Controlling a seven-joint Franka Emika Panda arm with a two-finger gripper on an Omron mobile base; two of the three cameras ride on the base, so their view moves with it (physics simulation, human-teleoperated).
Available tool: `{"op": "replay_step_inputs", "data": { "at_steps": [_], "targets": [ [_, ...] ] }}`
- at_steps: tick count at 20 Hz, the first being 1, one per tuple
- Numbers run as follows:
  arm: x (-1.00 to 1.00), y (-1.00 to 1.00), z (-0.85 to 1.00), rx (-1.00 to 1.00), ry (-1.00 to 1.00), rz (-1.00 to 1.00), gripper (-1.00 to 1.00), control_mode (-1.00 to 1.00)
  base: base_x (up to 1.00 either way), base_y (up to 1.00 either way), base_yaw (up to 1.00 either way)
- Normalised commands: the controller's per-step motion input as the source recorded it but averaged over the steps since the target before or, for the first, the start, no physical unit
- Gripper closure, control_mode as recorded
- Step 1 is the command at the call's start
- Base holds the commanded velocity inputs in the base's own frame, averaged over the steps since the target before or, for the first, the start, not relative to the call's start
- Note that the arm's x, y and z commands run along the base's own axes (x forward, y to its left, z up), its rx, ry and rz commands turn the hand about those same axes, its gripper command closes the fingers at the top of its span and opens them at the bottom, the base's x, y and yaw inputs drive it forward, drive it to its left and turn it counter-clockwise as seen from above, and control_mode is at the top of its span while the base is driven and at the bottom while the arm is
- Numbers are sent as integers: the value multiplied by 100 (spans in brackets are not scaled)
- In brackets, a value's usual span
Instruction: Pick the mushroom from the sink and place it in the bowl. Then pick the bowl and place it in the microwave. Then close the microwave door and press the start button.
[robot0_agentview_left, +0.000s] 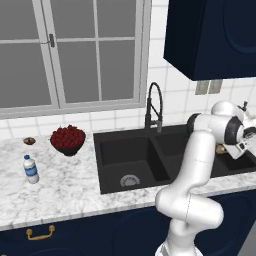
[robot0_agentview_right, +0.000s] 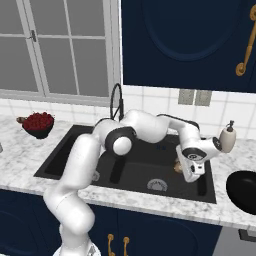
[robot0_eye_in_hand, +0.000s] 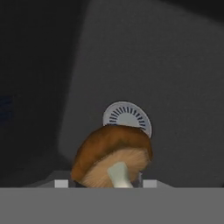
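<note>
My gripper (robot0_agentview_right: 180, 168) is shut on the tan-brown mushroom (robot0_eye_in_hand: 111, 157), which hangs cap-down with its pale stem toward the camera. It is held above the right basin of the black sink (robot0_agentview_right: 135, 170), over the round silver drain (robot0_eye_in_hand: 127, 117). From the left base view the mushroom (robot0_agentview_left: 220, 148) peeks out beside my wrist, above the sink (robot0_agentview_left: 127, 160). The plain black bowl (robot0_agentview_right: 244, 192) rests on the marble counter to the right of the sink, apart from the gripper. The microwave and its door are out of view.
A black gooseneck faucet (robot0_agentview_left: 154, 107) stands behind the sink. A soap dispenser (robot0_agentview_right: 228, 138) sits at the back right. On the left counter are a bowl of red fruit (robot0_agentview_left: 67, 139), a water bottle (robot0_agentview_left: 31, 169) and a small brown item (robot0_agentview_left: 29, 141). A navy cabinet (robot0_agentview_left: 215, 35) hangs overhead.
</note>
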Motion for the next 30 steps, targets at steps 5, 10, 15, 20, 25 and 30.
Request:
{"op": "replay_step_inputs", "data": {
  "at_steps": [5,10,15,20,25,30],
  "targets": [
    [-64,-15,73,0,-5,-20,100,-100,0,0,0],
    [-22,-23,26,-2,0,-15,100,-100,0,0,0],
    [19,-32,-9,-9,-10,-3,100,-100,0,0,0],
    [0,-66,27,-12,-15,-12,100,-100,0,0,0],
    [2,-89,23,-9,-2,-13,100,-100,0,0,0],
    [1,-80,10,-10,0,-17,100,-100,0,0,0]
  ]
}}
